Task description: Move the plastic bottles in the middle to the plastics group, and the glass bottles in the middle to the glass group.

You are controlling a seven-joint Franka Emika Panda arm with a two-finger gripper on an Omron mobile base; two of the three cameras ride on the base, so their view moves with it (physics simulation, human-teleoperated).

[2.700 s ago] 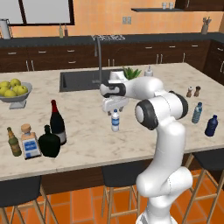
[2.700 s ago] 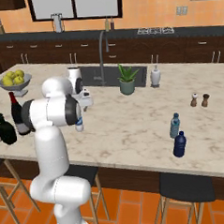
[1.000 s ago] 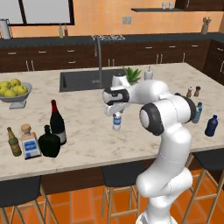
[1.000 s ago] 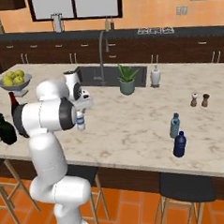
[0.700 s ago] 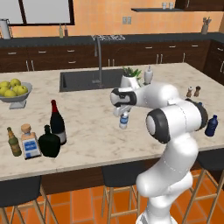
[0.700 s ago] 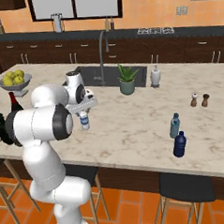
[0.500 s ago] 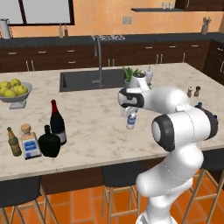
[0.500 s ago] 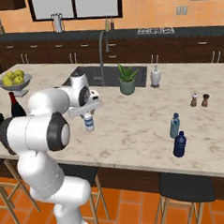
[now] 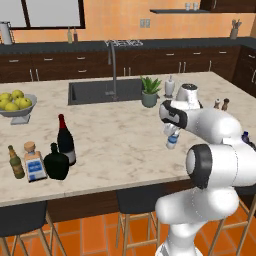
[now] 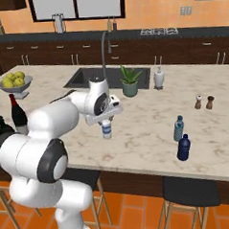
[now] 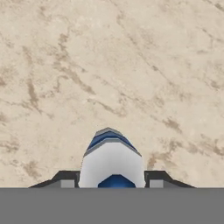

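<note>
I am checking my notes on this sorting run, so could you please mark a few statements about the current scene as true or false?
1. The gripper holds the small water bottle by its top, above the counter. True.
2. The tall wine bottle lies on its side. False: it stands upright beside the squat black bottle.
3. The teal bottle and the dark blue bottle stand close together on the counter. True.
4. The fruit bowl holds red apples. False: the fruit in it is yellow-green.
5. The potted plant stands next to the sink. True.
6. The water bottle is already touching the teal bottle. False: a clear stretch of counter separates them.
</note>
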